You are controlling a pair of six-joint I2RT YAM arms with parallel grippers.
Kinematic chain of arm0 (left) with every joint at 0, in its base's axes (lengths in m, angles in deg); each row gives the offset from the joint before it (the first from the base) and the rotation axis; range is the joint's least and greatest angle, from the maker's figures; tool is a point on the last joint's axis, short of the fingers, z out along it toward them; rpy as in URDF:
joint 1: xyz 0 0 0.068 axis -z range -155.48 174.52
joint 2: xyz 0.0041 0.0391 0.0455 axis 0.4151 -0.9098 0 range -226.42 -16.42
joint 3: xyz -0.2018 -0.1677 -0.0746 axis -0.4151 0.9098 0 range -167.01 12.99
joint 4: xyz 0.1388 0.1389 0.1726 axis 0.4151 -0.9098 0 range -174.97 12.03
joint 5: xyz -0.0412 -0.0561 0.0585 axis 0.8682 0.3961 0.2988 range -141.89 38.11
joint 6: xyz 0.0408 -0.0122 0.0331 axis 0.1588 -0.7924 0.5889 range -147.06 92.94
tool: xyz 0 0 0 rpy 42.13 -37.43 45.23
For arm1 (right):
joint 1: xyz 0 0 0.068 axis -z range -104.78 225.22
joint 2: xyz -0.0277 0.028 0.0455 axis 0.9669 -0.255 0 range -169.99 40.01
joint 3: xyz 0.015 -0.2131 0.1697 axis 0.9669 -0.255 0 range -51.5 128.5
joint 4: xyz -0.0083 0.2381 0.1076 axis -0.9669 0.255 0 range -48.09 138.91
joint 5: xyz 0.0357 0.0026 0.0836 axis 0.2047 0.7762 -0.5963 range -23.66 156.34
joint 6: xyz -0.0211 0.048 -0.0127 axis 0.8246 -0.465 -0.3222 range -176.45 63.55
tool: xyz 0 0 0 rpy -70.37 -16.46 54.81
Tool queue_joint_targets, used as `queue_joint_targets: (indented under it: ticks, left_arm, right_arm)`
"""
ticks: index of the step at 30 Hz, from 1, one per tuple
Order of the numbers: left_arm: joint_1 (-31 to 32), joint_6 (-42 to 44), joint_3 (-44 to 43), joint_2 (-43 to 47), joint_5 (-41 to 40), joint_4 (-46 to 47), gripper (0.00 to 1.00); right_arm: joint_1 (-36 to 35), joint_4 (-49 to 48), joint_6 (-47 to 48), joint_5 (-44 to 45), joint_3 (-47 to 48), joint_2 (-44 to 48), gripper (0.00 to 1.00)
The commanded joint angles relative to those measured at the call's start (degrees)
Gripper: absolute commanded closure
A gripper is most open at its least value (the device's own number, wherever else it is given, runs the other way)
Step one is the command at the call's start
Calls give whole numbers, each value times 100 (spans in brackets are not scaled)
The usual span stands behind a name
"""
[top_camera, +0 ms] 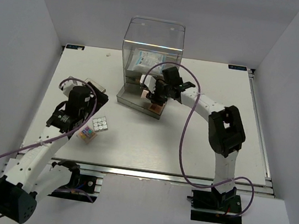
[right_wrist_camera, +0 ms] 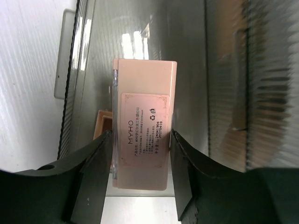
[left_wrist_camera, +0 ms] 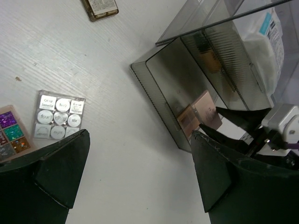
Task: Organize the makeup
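Observation:
My right gripper is shut on a flat peach palette, gripping its two long sides over the pulled-out drawer of the clear acrylic box. A second peach palette lies in the drawer beneath it. In the top view the right gripper hangs at the box's front. My left gripper stands open above bare table, holding nothing. A white palette of round pans and a multicoloured palette lie on its near side. A white-blue packet and a tan bottle sit inside the box.
A small tan-edged compact lies on the table beyond the left gripper. The box stands at the back middle of the white table, with white walls on three sides. The right arm's purple cable loops over the table.

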Motion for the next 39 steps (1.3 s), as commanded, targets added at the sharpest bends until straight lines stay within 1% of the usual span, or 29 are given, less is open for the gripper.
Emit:
queue_joint_targets:
  ticks: [1, 4, 5, 6, 8, 9, 10, 12, 13, 15, 16, 17, 18, 19, 20, 21, 22, 23, 25, 26, 27, 28, 29, 30, 31, 33, 34, 37, 39]
  left_arm:
    - [-122, -51, -538, -398, 319, -41, 2]
    - [-236, -121, -898, -881, 504, -50, 2]
    - [-288, -165, -995, -1013, 539, -67, 2]
    - [-306, -174, -1170, -1258, 574, -85, 2]
    - [-403, -209, -1338, -1505, 680, -102, 2]
    - [-438, -235, -1434, -1776, 698, -224, 2]
    - [-482, -253, -1653, -1918, 715, -295, 2]
    - [-587, -271, -1856, -2304, 750, -497, 2]
    - [-623, -280, -1935, -2428, 768, -542, 2]
    - [-746, -288, -2129, -2674, 838, -673, 2]
    - [-790, -306, -2173, -2893, 856, -700, 2]
    - [-903, -315, -2243, -3000, 934, -735, 2]
    - [-965, -323, -2270, -3122, 987, -753, 2]
    - [-1035, -315, -2296, -3376, 1049, -753, 2]
    - [-1175, -280, -2357, -3527, 1128, -736, 2]
    - [-1238, -245, -2419, -3667, 1215, -727, 2]
    - [-1325, -201, -2489, -3999, 1234, -709, 2]
    - [-1370, -53, -2577, -4168, 1243, -700, 2]
    - [-1423, 115, -3024, -4581, 1120, -849, 2]
    - [-1475, 264, -3226, -5035, 1059, -963, 2]
    - [-1502, 309, -3646, -5266, 1041, -1208, 2]
    - [-1563, 388, -3868, -5494, 1041, -1323, 2]
    - [-1581, 423, -4087, -5923, 1014, -1446, 2]
    - [-1598, 467, -4498, -6128, 1005, -1647, 2]
    - [-1607, 511, -4703, -6312, 962, -1728, 2]
    - [-1625, 582, -5002, -6742, 891, -1895, 2]
    - [-1634, 590, -5247, -6875, 891, -1930, 2]
    - [-1643, 582, -5608, -7298, 935, -2053, 2]
    - [-1844, 547, -5715, -7465, 1102, -2054, 2]
  right_arm:
    - [20, 120, -171, 136, 62, 129, 57]
    - [37, -20, -250, 66, -237, 410, 40]
    - [46, -38, -285, 40, -299, 490, 37]
    - [64, -82, -329, -30, -344, 569, 36]
    - [90, -126, -487, -179, -493, 859, 27]
    - [151, -169, -549, -258, -554, 964, 21]
    - [169, -344, -610, -320, -642, 1209, 11]
    - [222, -529, -734, -435, -958, 1465, 11]
    - [239, -852, -769, -479, -1098, 1788, 11]
    - [336, -1520, -918, -567, -1835, 2229, 11]
    - [371, -1950, -988, -602, -2160, 2701, 11]
    - [397, -3007, -1189, -306, -2929, 2932, 11]
    - [415, -3600, -1878, -25, -3285, 3117, 11]
    - [433, -3920, -2024, 30, -3471, 3336, 11]
    - [476, -3401, -2009, -483, -3447, 3373, 12]
    - [607, -3117, -2217, -792, -3220, 3382, 15]
    - [678, -2923, -2359, -1056, -3157, 3400, 22]
    - [757, -2712, -2447, -1390, -3130, 3426, 26]
    - [767, -2710, -2579, -1411, -3270, 3557, 29]
    - [784, -2736, -2606, -1358, -3358, 3602, 30]
    - [784, -2754, -2615, -1332, -3437, 3646, 30]
    - [776, -2736, -2624, -1323, -3542, 3707, 30]
    - [793, -2710, -2624, -1305, -3595, 3742, 30]
    - [793, -2692, -2632, -1296, -3639, 3821, 30]
    - [793, -2701, -2641, -1270, -3736, 3857, 30]
    - [802, -2736, -2667, -1156, -3833, 3944, 29]
    - [811, -2745, -2694, -1121, -3903, 3962, 28]
    - [872, -2763, -2799, -1085, -3974, 4024, 28]
    - [916, -2763, -2817, -1068, -4026, 4059, 28]
